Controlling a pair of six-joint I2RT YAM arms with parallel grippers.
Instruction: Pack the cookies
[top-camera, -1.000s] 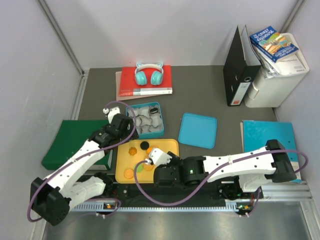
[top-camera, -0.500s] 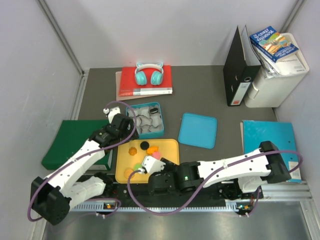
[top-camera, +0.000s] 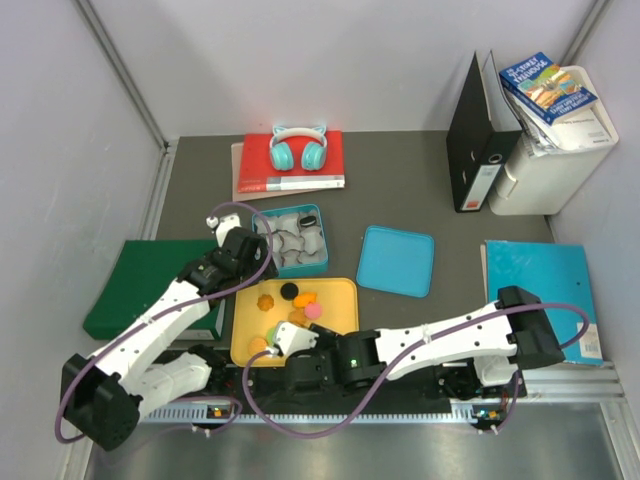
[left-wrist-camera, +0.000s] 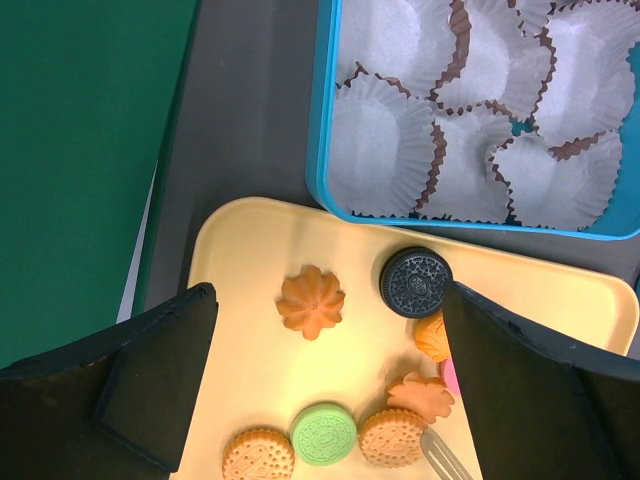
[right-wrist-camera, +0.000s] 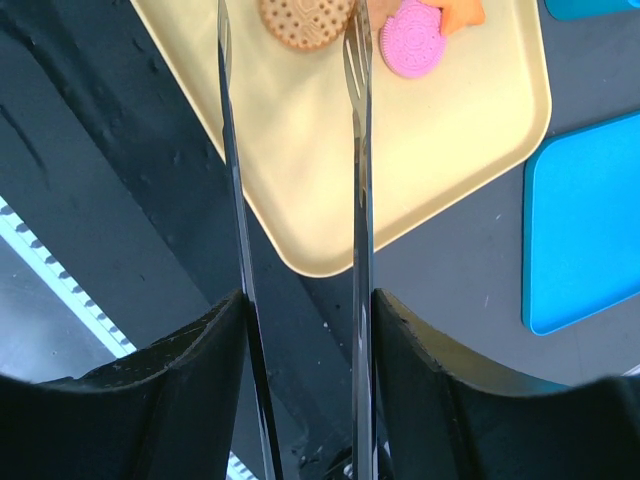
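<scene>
Several cookies lie on the yellow tray (top-camera: 340, 297): a scalloped orange one (left-wrist-camera: 311, 301), a black one (left-wrist-camera: 416, 282), a green one (left-wrist-camera: 324, 434), tan ones (left-wrist-camera: 258, 455) and a pink one (right-wrist-camera: 412, 40). My left gripper (left-wrist-camera: 328, 335) hovers open above the tray's left half, holding nothing. Over the tray's near edge, my right gripper (right-wrist-camera: 305, 310) is shut on metal tongs (right-wrist-camera: 358, 200). The tongs' tips stand apart on either side of a tan cookie (right-wrist-camera: 305, 20), the right tip close to its edge. One tong tip (left-wrist-camera: 445, 458) shows beside that cookie.
A blue tin (top-camera: 322, 240) with white paper cups (left-wrist-camera: 385, 150) stands just behind the tray. Its blue lid (top-camera: 397, 260) lies to the right. A green folder (top-camera: 140, 280) is at the left, a red book with headphones (top-camera: 297, 150) at the back, and binders and a bin (top-camera: 545, 150) at the back right.
My right arm has swung left along the tray's near edge, carrying the tongs toward the near-left cookies. The left arm has not moved.
</scene>
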